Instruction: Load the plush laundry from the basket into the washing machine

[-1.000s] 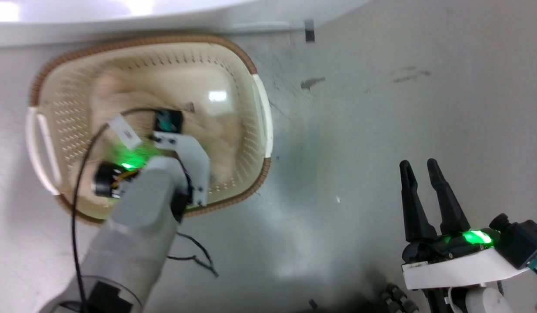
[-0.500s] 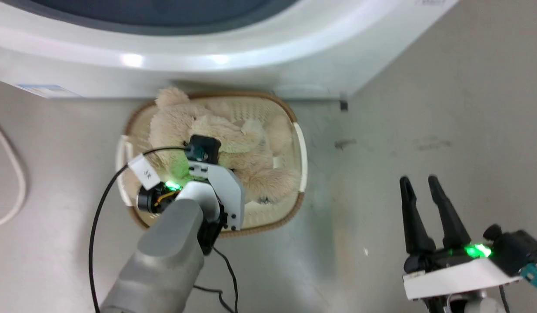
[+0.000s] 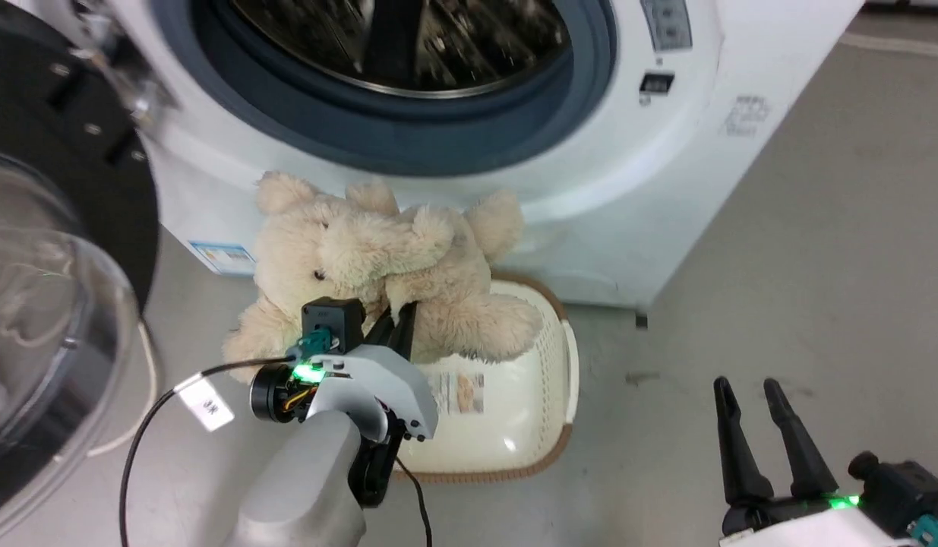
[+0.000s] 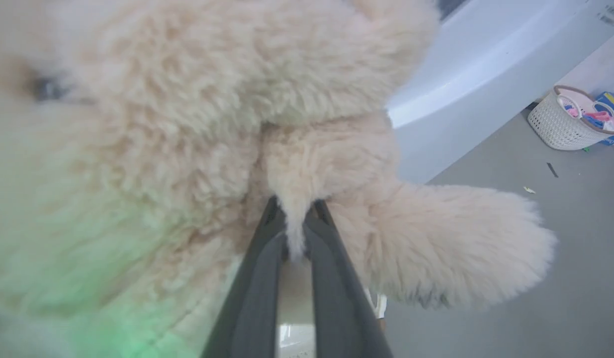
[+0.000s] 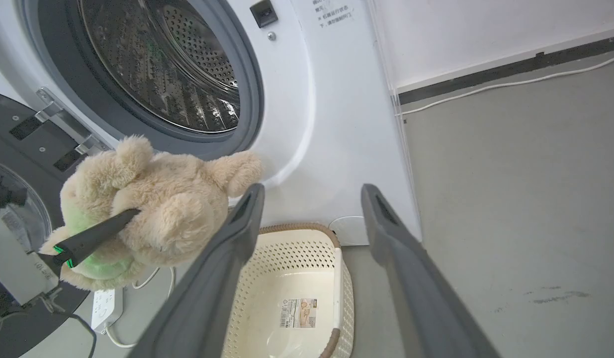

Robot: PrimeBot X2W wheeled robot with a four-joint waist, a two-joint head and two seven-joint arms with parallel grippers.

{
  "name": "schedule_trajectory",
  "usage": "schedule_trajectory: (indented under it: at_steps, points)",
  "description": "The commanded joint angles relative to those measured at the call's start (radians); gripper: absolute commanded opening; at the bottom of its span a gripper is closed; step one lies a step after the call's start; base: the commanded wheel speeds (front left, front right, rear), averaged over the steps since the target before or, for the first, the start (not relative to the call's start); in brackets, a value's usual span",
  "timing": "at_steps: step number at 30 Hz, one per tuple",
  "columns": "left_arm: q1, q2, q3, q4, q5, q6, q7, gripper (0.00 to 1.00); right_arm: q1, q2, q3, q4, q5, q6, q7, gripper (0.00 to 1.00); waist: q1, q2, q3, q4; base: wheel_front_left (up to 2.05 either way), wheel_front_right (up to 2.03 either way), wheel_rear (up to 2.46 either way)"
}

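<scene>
The plush laundry [image 3: 377, 258], a shaggy cream-beige bear, hangs in the air above the basket [image 3: 548, 395], just below the port of the washing machine [image 3: 666, 152]. My left gripper [image 3: 396, 315] is shut on a tuft of its fur; in the left wrist view the fingers [image 4: 259, 278] pinch the plush laundry [image 4: 187, 124]. The right wrist view shows the plush laundry [image 5: 157, 209] clear of the basket [image 5: 297, 268], whose floor carries a label. My right gripper [image 3: 748, 387] is open over the floor at the lower right, with nothing between its fingers [image 5: 227, 258].
The washer's black-framed dome door [image 3: 43, 289] stands swung open at the left. The steel drum [image 5: 177, 64] is open behind the grey ring. A white power strip [image 5: 105, 306] and cable lie on the floor. Another basket [image 4: 570, 119] with colourful items sits far off.
The left gripper has lifted the plush laundry out of the basket up toward the washer port. The head camera has tilted up, bringing the drum and door into view.
</scene>
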Motion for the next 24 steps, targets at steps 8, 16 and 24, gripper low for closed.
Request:
schedule_trajectory:
  at_steps: [8, 16, 24]
  points:
    - [0.096, 0.032, 0.047, -0.226, 0.045, 0.052, -0.057, 0.00, 0.067, 0.000, -0.006, -0.006, -0.001, 0.001, 0.023, 1.00, 0.0003, -0.0001, -0.135, 0.020, 0.00, 0.00, 0.00]
    - [0.113, 0.041, 0.137, -0.418, 0.146, 0.080, -0.059, 0.00, 0.076, 0.000, -0.013, -0.039, -0.006, 0.001, 0.041, 1.00, 0.0003, -0.0001, -0.118, -0.016, 0.00, 0.00, 0.00]
    - [0.011, 0.025, 0.204, -0.360, 0.189, 0.068, -0.059, 0.00, 0.054, 0.000, -0.017, -0.056, -0.008, 0.001, 0.044, 1.00, 0.0003, -0.0001, -0.040, -0.061, 0.00, 0.00, 0.00]
